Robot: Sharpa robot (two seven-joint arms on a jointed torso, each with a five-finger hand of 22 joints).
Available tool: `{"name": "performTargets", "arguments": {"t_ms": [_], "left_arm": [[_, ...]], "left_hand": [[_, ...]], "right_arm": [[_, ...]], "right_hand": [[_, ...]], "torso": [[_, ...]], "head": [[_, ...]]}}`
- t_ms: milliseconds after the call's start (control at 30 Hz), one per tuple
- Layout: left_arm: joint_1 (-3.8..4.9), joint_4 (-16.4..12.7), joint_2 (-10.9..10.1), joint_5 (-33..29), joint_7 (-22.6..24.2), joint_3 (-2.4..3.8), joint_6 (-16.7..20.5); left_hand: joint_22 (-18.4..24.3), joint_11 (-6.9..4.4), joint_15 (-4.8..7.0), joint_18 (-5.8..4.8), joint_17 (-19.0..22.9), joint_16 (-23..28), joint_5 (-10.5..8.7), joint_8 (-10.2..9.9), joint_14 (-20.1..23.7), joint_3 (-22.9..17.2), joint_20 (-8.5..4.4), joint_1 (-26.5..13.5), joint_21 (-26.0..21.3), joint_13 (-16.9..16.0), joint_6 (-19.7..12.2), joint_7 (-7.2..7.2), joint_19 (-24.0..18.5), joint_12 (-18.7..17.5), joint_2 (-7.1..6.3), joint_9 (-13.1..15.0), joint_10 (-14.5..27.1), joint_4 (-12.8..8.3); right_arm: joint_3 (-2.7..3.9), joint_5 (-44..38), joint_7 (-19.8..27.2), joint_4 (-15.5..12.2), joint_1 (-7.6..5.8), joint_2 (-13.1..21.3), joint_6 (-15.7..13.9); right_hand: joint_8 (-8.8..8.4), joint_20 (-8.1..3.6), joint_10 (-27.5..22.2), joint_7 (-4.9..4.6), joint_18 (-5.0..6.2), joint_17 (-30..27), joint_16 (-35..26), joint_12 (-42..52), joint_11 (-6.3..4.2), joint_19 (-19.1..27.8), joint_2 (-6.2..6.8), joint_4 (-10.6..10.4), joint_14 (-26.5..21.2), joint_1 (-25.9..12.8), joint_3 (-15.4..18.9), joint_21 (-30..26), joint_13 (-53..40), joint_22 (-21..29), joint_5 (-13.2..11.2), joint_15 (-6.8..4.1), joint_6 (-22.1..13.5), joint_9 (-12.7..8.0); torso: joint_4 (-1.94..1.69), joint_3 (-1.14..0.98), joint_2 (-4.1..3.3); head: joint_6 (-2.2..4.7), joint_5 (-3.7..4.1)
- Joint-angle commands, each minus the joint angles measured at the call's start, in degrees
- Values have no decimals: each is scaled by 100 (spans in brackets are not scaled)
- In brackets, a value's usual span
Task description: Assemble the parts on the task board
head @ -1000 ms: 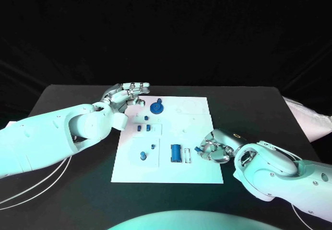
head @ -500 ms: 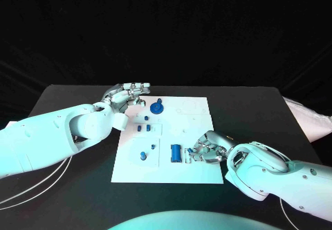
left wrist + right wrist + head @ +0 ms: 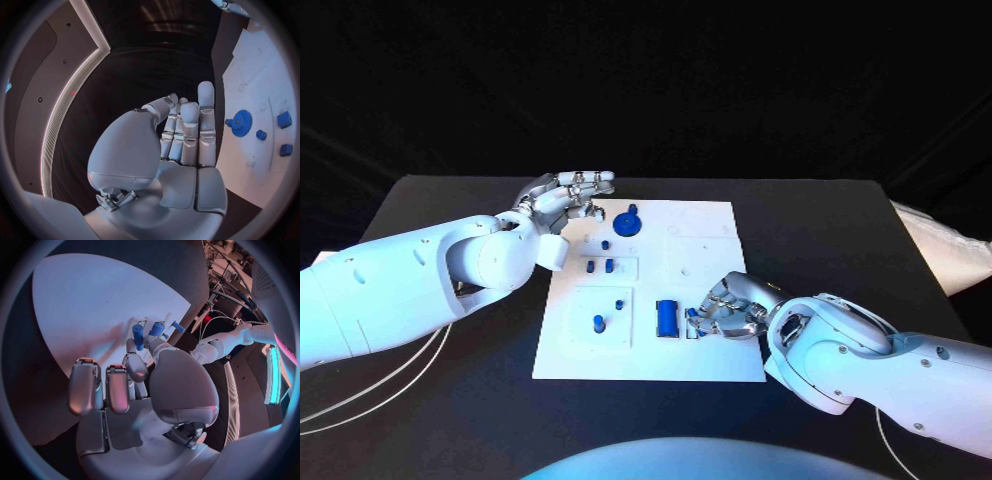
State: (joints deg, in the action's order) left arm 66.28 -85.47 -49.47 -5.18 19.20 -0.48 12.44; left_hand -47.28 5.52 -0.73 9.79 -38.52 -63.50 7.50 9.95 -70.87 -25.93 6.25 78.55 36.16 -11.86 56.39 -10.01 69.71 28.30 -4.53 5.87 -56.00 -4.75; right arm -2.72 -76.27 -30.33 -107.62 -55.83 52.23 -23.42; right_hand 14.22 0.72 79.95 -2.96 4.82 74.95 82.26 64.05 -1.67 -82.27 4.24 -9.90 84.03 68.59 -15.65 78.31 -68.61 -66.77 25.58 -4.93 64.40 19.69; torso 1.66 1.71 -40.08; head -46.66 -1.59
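While my right hand (image 3: pixel 728 312) hovers over the board (image 3: pixel 711 365), fingers curled beside the blue block (image 3: pixel 668 318), I can't tell if it grips a part. Left hand (image 3: pixel 568 195) hangs off the board's far left corner, fingers together, holding nothing. Gear (image 3: pixel 627 223) lies near it.

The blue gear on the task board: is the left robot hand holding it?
No. The blue gear lies on the task board, apart from the left robot hand.
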Motion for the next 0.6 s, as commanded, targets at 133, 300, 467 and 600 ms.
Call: {"name": "performTargets", "arguments": {"t_ms": [133, 300, 467, 600], "left_arm": [[0, 3, 16, 33, 17, 3, -122], [0, 3, 16, 33, 15, 3, -123], [0, 3, 13, 63, 25, 3, -113], [0, 2, 9, 76, 27, 3, -116]], "left_hand": [[7, 12, 2, 67, 11, 36, 11, 27, 61, -13, 5, 39, -20, 13, -31, -6, -50, 31, 23, -9, 41, -40], [7, 12, 2, 67, 11, 36, 11, 27, 61, -13, 5, 39, -20, 13, -31, -6, -50, 31, 23, -9, 41, -40], [8, 16, 0, 66, 22, 39, 10, 28, 67, -10, 7, 28, -23, 16, -36, -10, -52, 34, 25, -11, 47, -35], [8, 18, -2, 66, 19, 35, 9, 28, 67, -7, 8, 20, -24, 18, -39, -11, -53, 36, 27, -12, 51, -30]], "right_arm": [[-1, 29, 29, 3, 4, -34, 171], [-1, 1, 13, 6, 3, -33, 240], [-1, -27, 7, 10, 3, -40, 273], [-1, -56, 9, 1, 3, -36, 275]], "right_hand": [[38, 3, 54, 29, -37, 336, 23, -13, -2, -28, 16, -74, 393, -147, 71, 13, 8, 19, -78, -53, 78, 3], [38, 1, 61, 32, -35, 343, 26, -12, -4, -26, 20, -88, 393, -177, 104, 7, 0, 29, -100, -55, 83, 6], [37, -2, 65, 35, -36, 344, 26, -16, -7, -29, 63, -92, 393, -213, 176, 6, -9, 25, -158, -57, 88, 11], [30, 4, 68, 20, -38, 343, 23, -27, 7, -30, 176, -208, 392, -428, 405, 2, -18, 24, -218, -46, 97, 14]], "torso": [[4, -4, -1], [5, -2, 0], [2, 1, -1], [-4, 0, -3]], "head": [[-2, 2], [-15, 0], [-15, 6], [-25, -1]]}}
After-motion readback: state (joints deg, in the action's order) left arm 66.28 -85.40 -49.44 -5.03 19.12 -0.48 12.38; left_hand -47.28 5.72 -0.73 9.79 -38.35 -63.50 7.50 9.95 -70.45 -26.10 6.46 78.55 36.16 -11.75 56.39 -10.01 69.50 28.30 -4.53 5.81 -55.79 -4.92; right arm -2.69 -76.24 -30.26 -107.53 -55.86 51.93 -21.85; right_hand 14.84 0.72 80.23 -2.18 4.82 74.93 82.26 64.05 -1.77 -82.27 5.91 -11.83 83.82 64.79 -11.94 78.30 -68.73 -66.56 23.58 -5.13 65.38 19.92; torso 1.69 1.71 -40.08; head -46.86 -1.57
